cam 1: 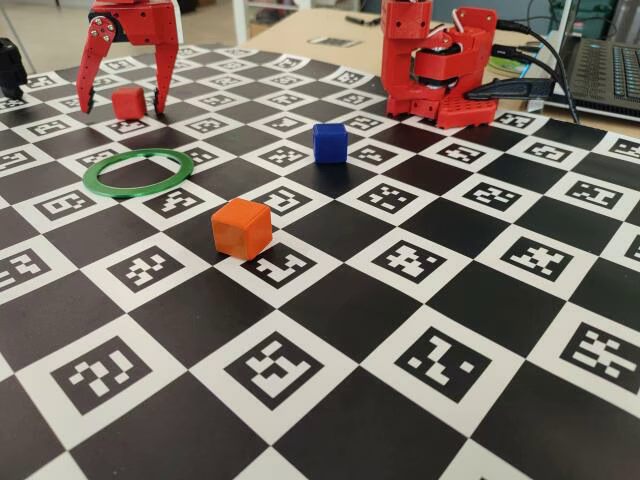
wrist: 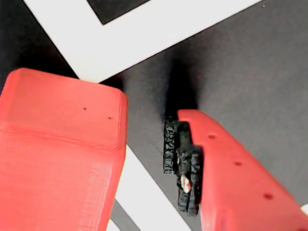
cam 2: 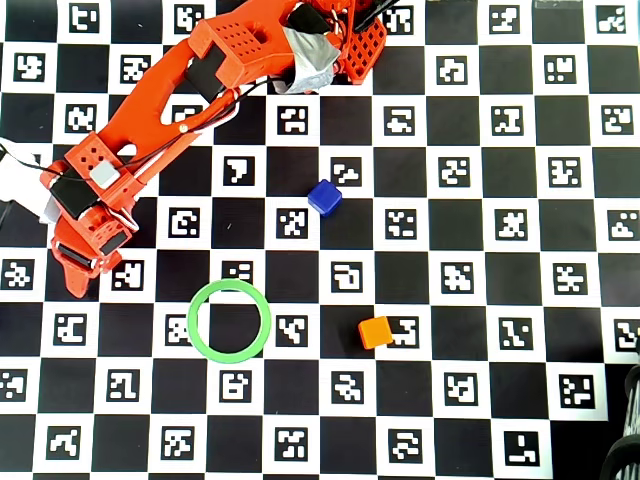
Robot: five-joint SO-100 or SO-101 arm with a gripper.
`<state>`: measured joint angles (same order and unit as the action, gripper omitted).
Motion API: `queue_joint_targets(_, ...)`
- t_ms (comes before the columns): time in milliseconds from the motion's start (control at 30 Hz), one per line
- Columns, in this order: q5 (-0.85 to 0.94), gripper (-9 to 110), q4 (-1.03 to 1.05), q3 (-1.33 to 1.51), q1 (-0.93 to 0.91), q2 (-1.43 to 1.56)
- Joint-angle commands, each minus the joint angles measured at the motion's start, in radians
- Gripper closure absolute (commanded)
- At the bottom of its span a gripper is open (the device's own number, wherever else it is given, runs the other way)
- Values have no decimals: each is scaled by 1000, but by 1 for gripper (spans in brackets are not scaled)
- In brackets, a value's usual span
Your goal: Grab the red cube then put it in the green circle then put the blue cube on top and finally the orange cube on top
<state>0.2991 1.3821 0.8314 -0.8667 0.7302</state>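
The red cube point(cam 1: 128, 102) sits on the checkered mat at the far left of the fixed view. My gripper point(cam 1: 124, 104) is open and lowered around it, one finger on each side. In the wrist view the cube point(wrist: 62, 144) fills the left. A red finger with a black pad point(wrist: 226, 173) stands to its right, with a gap between them. In the overhead view the gripper point(cam 2: 85, 270) covers the cube. The green circle point(cam 1: 137, 171) lies empty to the right of the gripper in the overhead view point(cam 2: 230, 319). The blue cube point(cam 1: 330, 142) point(cam 2: 324, 197) and the orange cube point(cam 1: 241, 228) point(cam 2: 376, 332) sit apart on the mat.
The red arm base point(cam 1: 440, 65) stands at the back of the mat, with cables and a laptop point(cam 1: 605, 65) behind it on the right. The arm point(cam 2: 170, 95) stretches from the base to the left edge in the overhead view.
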Motion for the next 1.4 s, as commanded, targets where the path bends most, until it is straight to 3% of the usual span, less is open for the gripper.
queue_joint_targets(0,-54,60,17,-8,14,89)
queue_joint_targets(467,-183,62,11,-12,15,109)
queue_joint_targets(967,-206,95,2,-12,12,117)
queue_joint_targets(1367,-163,99,66,12,-2,287)
